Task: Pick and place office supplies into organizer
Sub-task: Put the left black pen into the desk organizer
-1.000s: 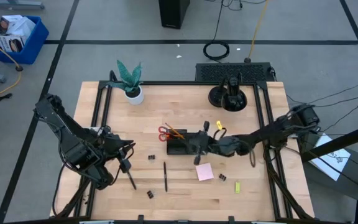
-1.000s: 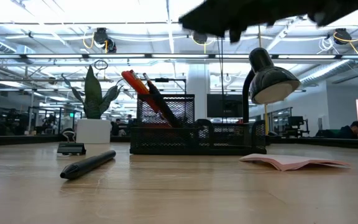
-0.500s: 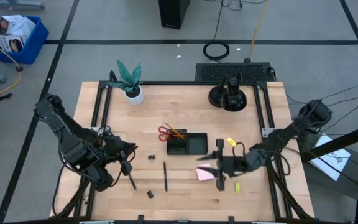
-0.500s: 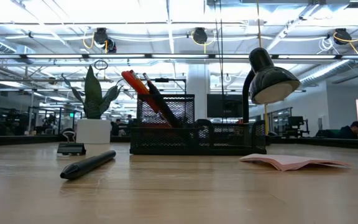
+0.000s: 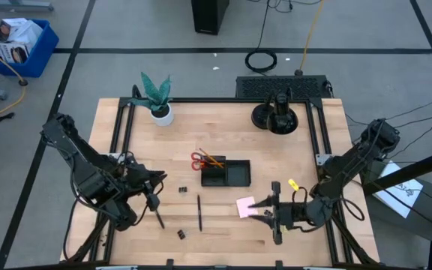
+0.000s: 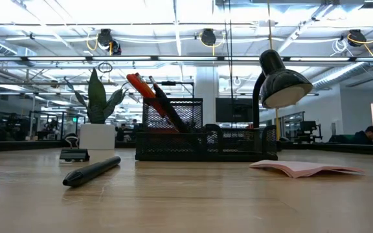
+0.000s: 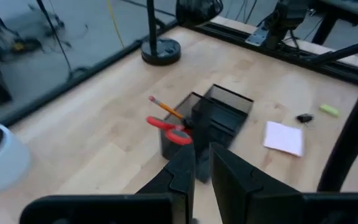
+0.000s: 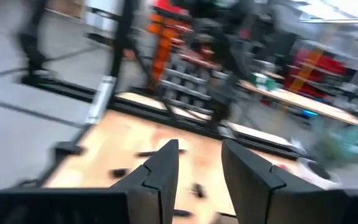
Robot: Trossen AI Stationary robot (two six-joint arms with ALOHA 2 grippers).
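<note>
The black organizer (image 5: 226,174) stands mid-table, with red-handled scissors (image 5: 196,160) and an orange pencil (image 5: 210,159) sticking up out of its left compartment. My left gripper (image 5: 156,184), raised left of it, is nearly shut above a black pen (image 5: 157,211), holding nothing. A second black pen (image 5: 199,212) lies flat on the table, as does the pink sticky-note pad (image 5: 244,204). My right gripper (image 5: 252,210) hangs open over the pad's near right part, touching nothing. Binder clips (image 5: 181,189) (image 5: 181,234) lie loose. My left gripper only hides the black pen's far end (image 5: 151,196) from above. The fingers (image 7: 182,168) stand close together and slant down toward the organizer. The pen juts sideways toward the near edge, flat on the table.
A potted plant (image 5: 156,101) stands at the far left and a lamp's round base (image 5: 276,116) at the far right. The lamp head (image 6: 283,81) hangs behind the organizer (image 6: 206,139). A person (image 6: 371,134) sits in the room far behind.
My right gripper has swung from above the organizer toward the table's near right, rising a little and turning, and has left the low view. Its fingers keep the same gap. The left arm and the pen beneath it have kept still.
</note>
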